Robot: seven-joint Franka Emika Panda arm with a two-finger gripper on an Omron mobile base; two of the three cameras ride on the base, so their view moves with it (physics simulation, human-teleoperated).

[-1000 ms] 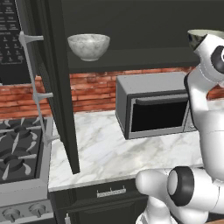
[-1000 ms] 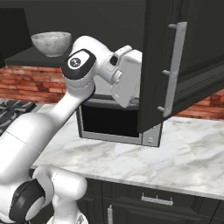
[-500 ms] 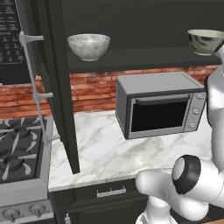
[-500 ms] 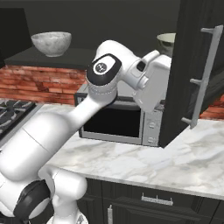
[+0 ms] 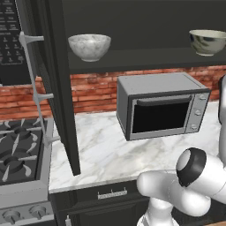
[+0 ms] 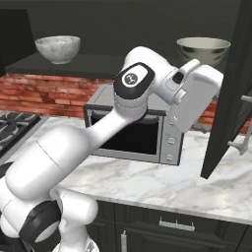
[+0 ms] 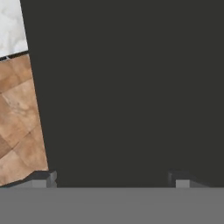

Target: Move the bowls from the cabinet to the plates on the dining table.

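Observation:
On the open dark cabinet's shelf [image 5: 132, 59] a white-grey marbled bowl [image 5: 89, 46] [image 6: 58, 48] sits at the left. A grey-green mottled bowl with a cream rim [image 5: 207, 41] [image 6: 203, 50] sits at the right. My white hand [image 6: 196, 96] hangs in front of the microwave, below the grey-green bowl, and faces the cabinet's right door [image 6: 231, 93]. In the hand view my gripper [image 7: 111, 179] is open, fingertips [image 7: 43, 178] wide apart, nothing between them, close to the dark door panel [image 7: 131, 87]. Plates and dining table are out of view.
A grey box microwave [image 5: 161, 106] stands on the marble counter [image 5: 97, 150] under the shelf. The left cabinet door [image 5: 57, 88] juts out over the counter with its silver handle [image 5: 37, 84]. A gas stove [image 5: 17, 154] is at the left. Dark drawers [image 6: 177, 226] run below.
The right cabinet door has swung wide open to the right, with my hand following it rightward. The grey-green bowl now stands uncovered on the shelf.

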